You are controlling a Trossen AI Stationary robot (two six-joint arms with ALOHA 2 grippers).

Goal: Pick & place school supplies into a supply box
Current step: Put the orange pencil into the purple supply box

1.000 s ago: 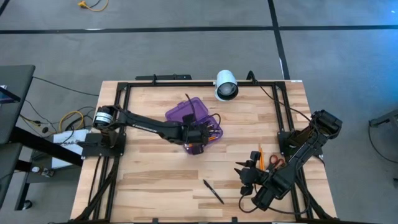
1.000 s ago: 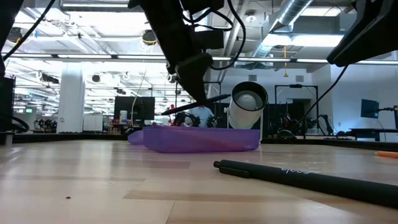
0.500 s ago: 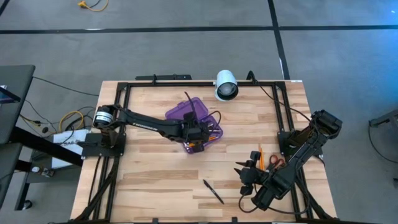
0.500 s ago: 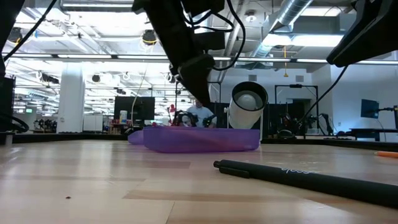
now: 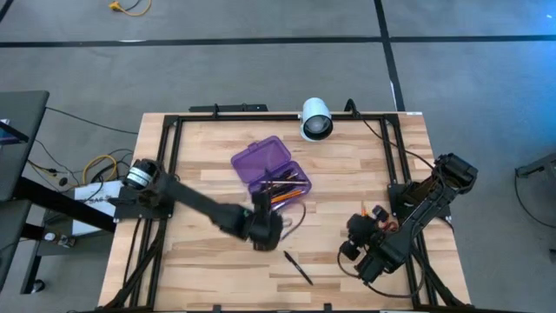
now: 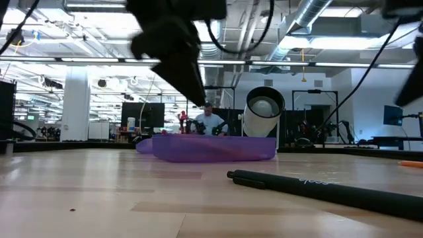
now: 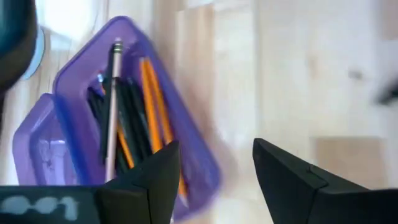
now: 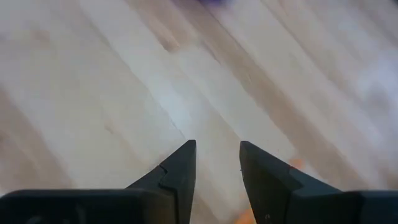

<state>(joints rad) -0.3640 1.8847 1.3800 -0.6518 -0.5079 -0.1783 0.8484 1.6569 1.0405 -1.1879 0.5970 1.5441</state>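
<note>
The purple supply box lies open at the table's middle, its lid flat beside the tray. Orange pencils and black pens lie in the tray. A black pen lies on the wood near the front edge and shows close up in the low view. Scissors with orange-red handles lie at the right. My left gripper hovers open on the near side of the box, empty. My right gripper is open over bare wood, beside the scissors.
A white cylindrical lamp stands at the far edge, behind the box in the low view. A black frame runs along the table's far and side edges. Bare wood lies between the box and the loose pen.
My left gripper has let go of a dark pen over the box, then swung toward the table's near edge, away from the box. The pen now lies in the tray. My right gripper has rolled its wrist and shifted a little beside the scissors, its opening unchanged.
</note>
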